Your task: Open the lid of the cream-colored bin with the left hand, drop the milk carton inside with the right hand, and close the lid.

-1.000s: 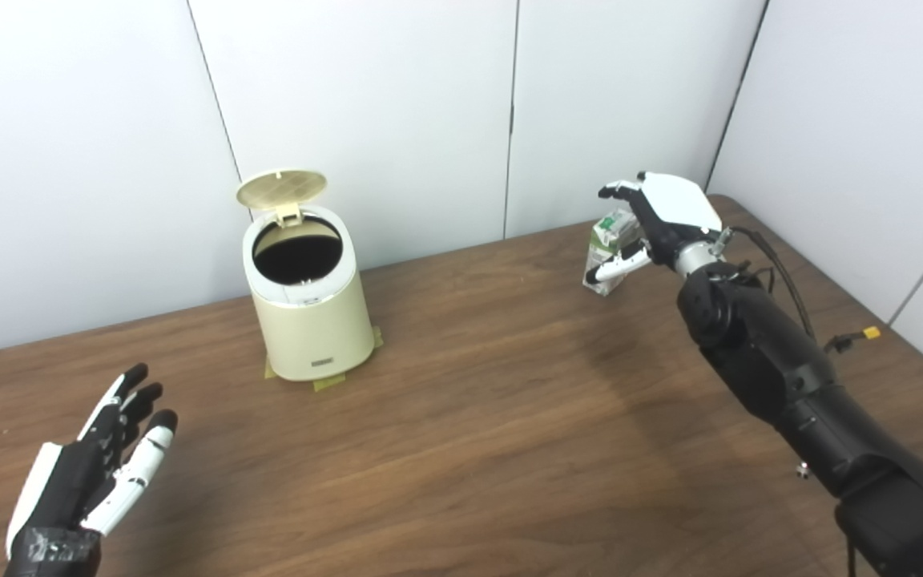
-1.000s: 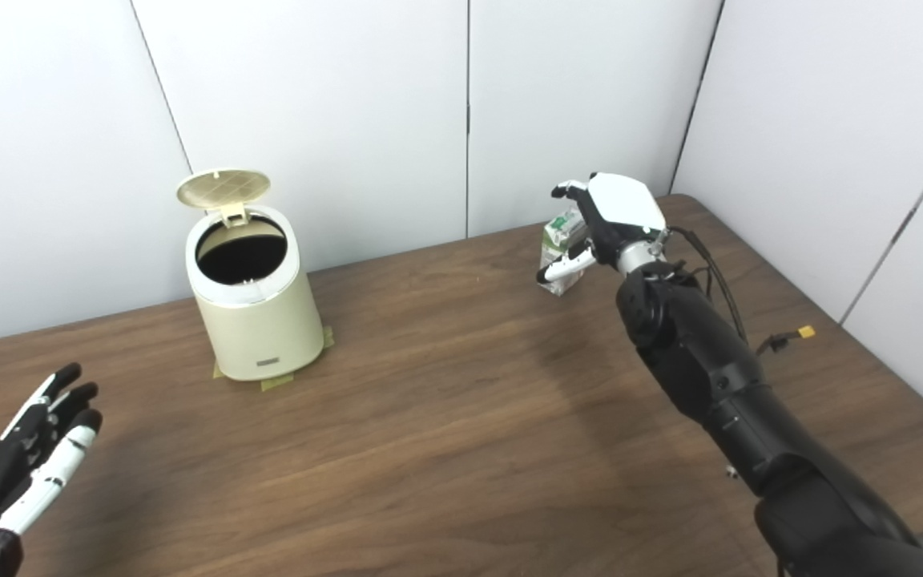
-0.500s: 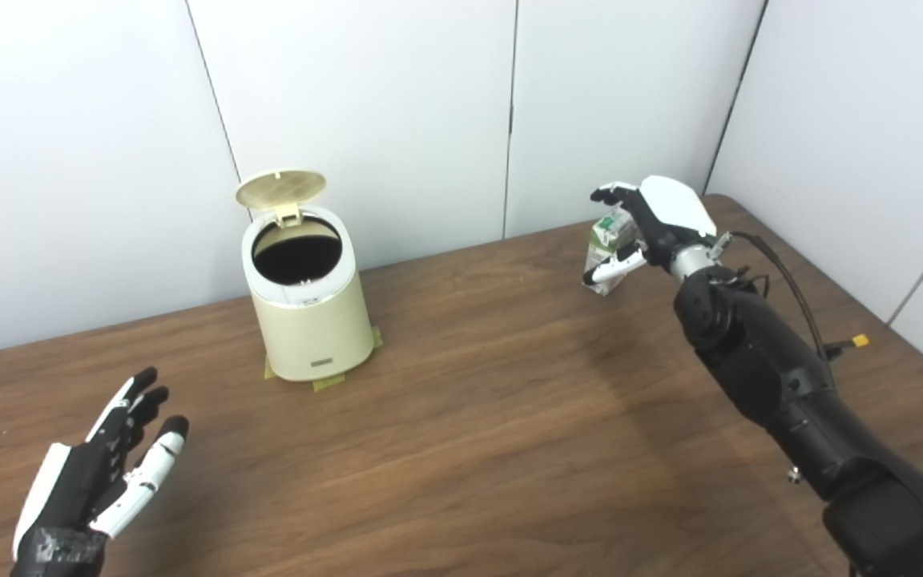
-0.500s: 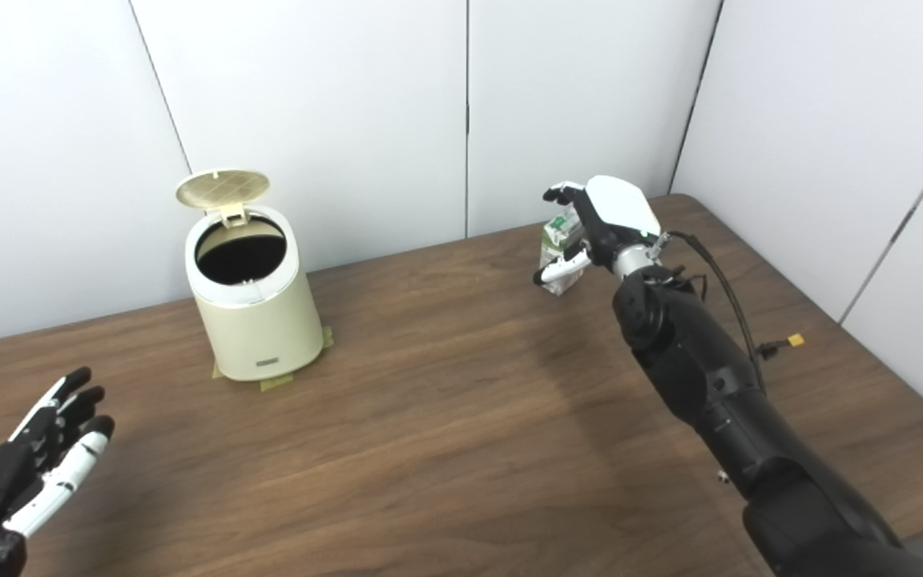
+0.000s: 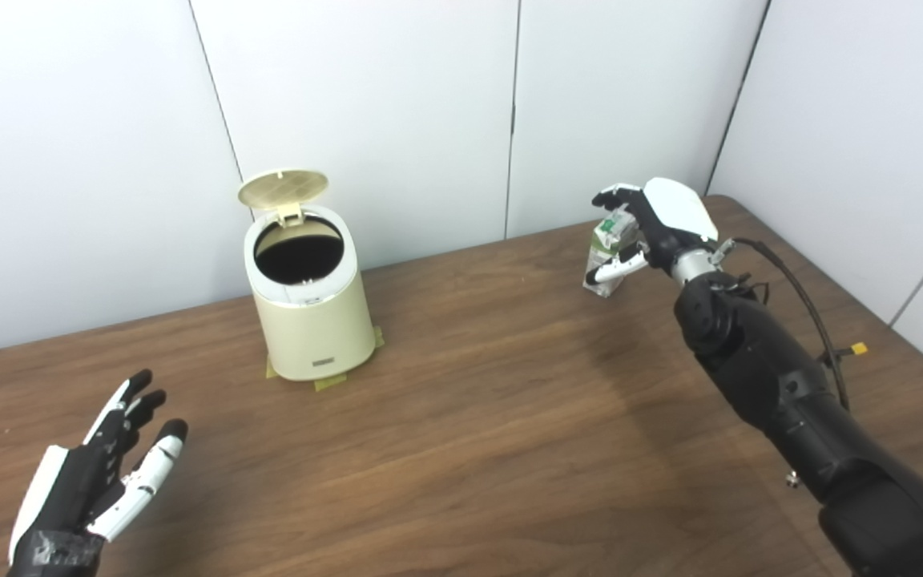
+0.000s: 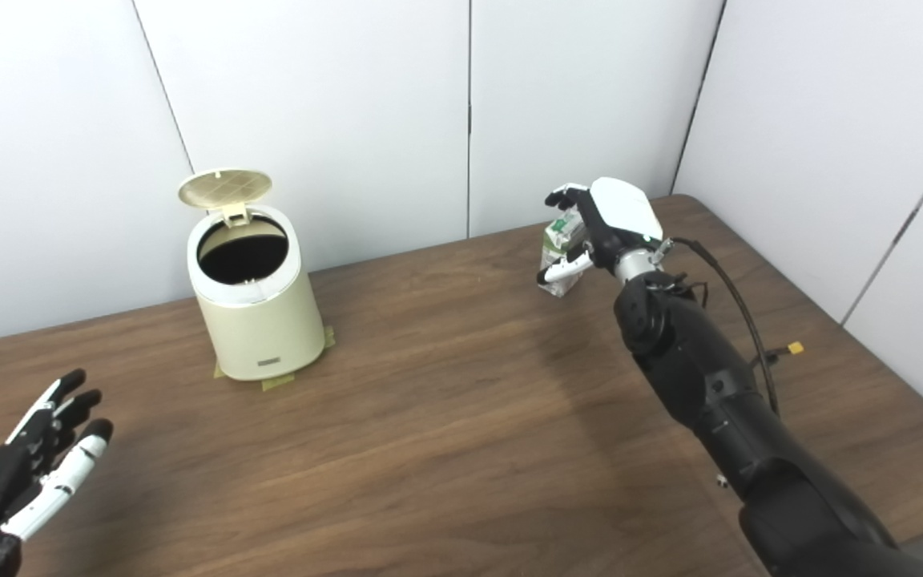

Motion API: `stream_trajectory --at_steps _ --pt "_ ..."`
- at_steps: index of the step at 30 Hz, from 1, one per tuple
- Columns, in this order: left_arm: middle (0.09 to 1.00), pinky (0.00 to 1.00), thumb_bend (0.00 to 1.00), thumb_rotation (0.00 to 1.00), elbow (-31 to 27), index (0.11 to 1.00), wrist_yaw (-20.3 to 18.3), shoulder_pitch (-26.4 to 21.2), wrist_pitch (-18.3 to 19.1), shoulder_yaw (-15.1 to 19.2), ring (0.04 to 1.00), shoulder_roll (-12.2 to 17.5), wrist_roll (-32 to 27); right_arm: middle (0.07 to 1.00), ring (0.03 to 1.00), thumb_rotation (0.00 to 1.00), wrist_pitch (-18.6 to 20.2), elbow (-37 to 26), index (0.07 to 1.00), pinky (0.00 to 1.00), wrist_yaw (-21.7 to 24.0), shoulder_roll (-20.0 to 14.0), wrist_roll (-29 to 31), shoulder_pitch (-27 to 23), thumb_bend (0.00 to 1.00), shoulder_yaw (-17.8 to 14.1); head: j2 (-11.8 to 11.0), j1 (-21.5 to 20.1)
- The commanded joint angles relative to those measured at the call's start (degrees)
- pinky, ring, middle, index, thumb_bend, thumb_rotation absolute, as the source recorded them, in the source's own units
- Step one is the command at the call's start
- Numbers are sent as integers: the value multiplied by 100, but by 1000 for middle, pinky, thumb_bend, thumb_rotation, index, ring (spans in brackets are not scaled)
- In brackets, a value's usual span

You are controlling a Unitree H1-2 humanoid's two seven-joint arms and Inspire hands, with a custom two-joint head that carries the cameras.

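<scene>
Left eye view, change: over the last second my right hand has drawn slightly left and closed tighter round the milk carton, which sits at about the same height as before; my left hand has barely shifted.
Left eye view, meaning: the lid is already up, and I judge my right hand is still closing to grasp the carton.
Left eye view, carton: small, white with a green top, tilted, between my still-closing fingers and thumb, and still on the worktop.
Right eye view, bin: the cream-colored bin stands at the far left of the worktop on tape strips, mouth dark and open, lid tipped back on its hinge.
Right eye view, carton place: on the worktop at the far right, within my right hand's still-closing fingers, well apart from the bin.
Right eye view, left hand: fingers spread, holding nothing, low at the near left corner, well clear of the bin.
</scene>
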Motion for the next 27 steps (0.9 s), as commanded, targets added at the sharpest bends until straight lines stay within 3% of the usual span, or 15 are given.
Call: stream_trajectory --at_steps 1,17,25,26,27 --pt "930 998 376 517 -188 979 44 -118 -38 33 962 38 -40 747 749 193 -143 -91 723 699 -120 -128 -24 -266 945 -52 2 -8" --pt "927 994 376 515 -206 975 42 -87 -38 54 959 5 -55 715 707 172 -307 129 716 608 -151 -84 170 -249 932 -115 17 0" --pt "929 975 375 512 -246 972 41 -41 -37 44 951 -14 -27 633 593 91 -471 290 617 538 -479 -37 119 -233 872 -70 27 18" --pt "932 980 370 509 -250 975 41 -36 -37 46 955 -17 -29 611 571 112 -462 287 555 517 -529 -20 113 -227 701 -75 31 17" --pt "934 983 364 504 -255 978 43 -34 -37 43 957 -13 -22 587 546 124 -476 275 516 496 -603 3 113 -215 595 -86 31 17"
